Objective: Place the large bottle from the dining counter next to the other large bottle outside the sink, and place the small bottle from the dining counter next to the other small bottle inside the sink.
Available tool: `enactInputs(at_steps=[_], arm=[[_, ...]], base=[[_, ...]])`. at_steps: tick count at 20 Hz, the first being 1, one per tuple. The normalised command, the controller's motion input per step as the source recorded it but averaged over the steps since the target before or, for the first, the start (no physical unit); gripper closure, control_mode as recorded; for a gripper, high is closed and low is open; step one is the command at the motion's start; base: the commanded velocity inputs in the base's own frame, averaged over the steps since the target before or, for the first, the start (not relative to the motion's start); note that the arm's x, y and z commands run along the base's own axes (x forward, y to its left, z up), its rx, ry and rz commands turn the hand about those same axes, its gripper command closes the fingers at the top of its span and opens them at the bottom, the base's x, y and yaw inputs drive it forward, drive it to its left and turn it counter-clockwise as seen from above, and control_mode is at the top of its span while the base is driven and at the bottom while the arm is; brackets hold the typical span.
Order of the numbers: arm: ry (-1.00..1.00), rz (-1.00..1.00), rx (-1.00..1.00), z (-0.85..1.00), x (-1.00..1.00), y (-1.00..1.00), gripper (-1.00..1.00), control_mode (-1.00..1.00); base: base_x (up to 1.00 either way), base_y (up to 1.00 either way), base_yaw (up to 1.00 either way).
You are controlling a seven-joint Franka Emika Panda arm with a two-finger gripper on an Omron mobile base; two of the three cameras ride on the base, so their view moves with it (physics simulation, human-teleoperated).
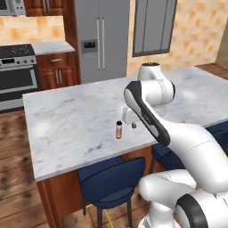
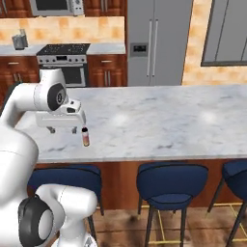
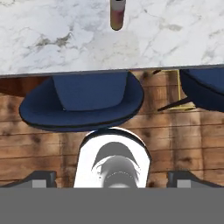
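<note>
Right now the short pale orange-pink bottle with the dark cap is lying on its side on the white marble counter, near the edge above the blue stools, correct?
Not quite. The short pale orange-pink bottle with the dark cap stands upright, as the right base view shows. It is on the white marble counter, near the edge above the blue stools.

The small bottle point(image 1: 119, 129), pale orange-pink with a dark cap, stands upright near the front edge of the marble counter point(image 1: 71, 120).
</note>
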Motion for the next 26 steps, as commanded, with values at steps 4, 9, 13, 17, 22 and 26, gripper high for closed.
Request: enactInputs(at_steps=[4, 9, 13, 17, 22, 26], arm=[[0.0, 0.0, 0.0, 0.0, 0.0, 0.0, -1.0, 1.0], [0.0, 0.0, 0.0, 0.0, 0.0, 0.0, -1.0, 1.0], [0.0, 0.0, 0.0, 0.0, 0.0, 0.0, -1.0, 1.0], [0.0, 0.0, 0.0, 0.0, 0.0, 0.0, -1.0, 1.0], [0.0, 0.0, 0.0, 0.0, 0.0, 0.0, -1.0, 1.0], [0.0, 0.0, 0.0, 0.0, 0.0, 0.0, -1.0, 1.0]], base=[[0.97, -0.29, 0.44], [0.92, -0.47, 0.3], [0.44, -0.46, 0.0], [0.55, -0.31, -0.32], [0.28, -0.13, -0.15], [0.0, 0.0, 0.0]])
